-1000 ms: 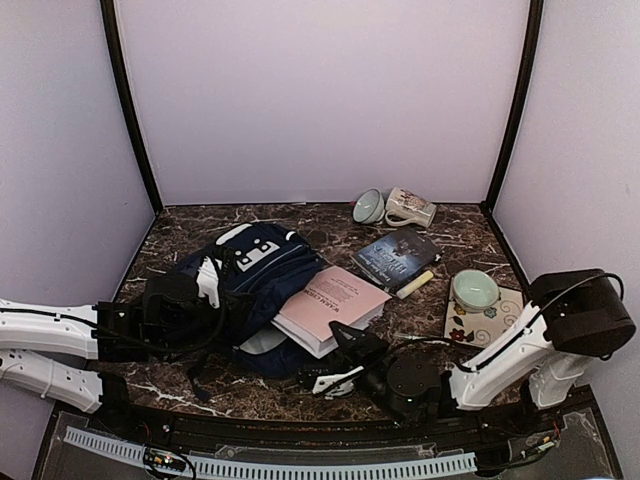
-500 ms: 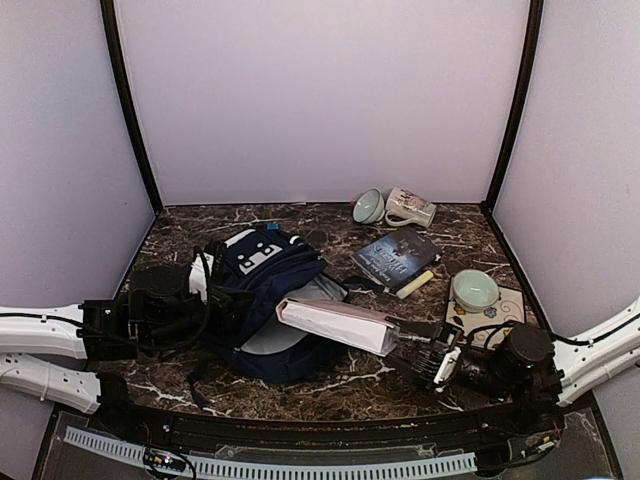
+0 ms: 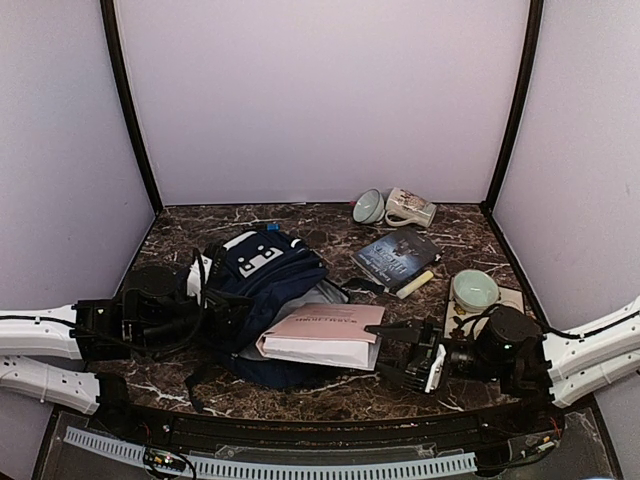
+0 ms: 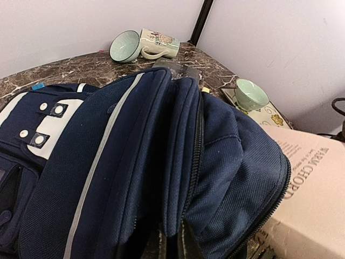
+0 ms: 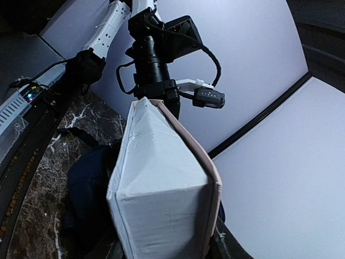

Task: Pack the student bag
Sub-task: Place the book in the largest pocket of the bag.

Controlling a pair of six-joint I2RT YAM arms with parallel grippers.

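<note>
at the student bag [image 3: 268, 268], left gripper [image 3: 216, 311] pinches its fabric, right gripper [image 3: 394, 346] grasps a pink book [image 3: 322, 336].

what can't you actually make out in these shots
Inside of the student bag: its own flaps cover it in the left wrist view; the pink book overlaps the opening in the top view.
Left gripper fingers: buried in bag fabric, top view.
Right gripper fingertips: behind the pink book, right wrist view.
Dark book title: too small, top view.

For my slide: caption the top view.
Right gripper holds pink book against open student bag; left gripper grips the bag.
</note>
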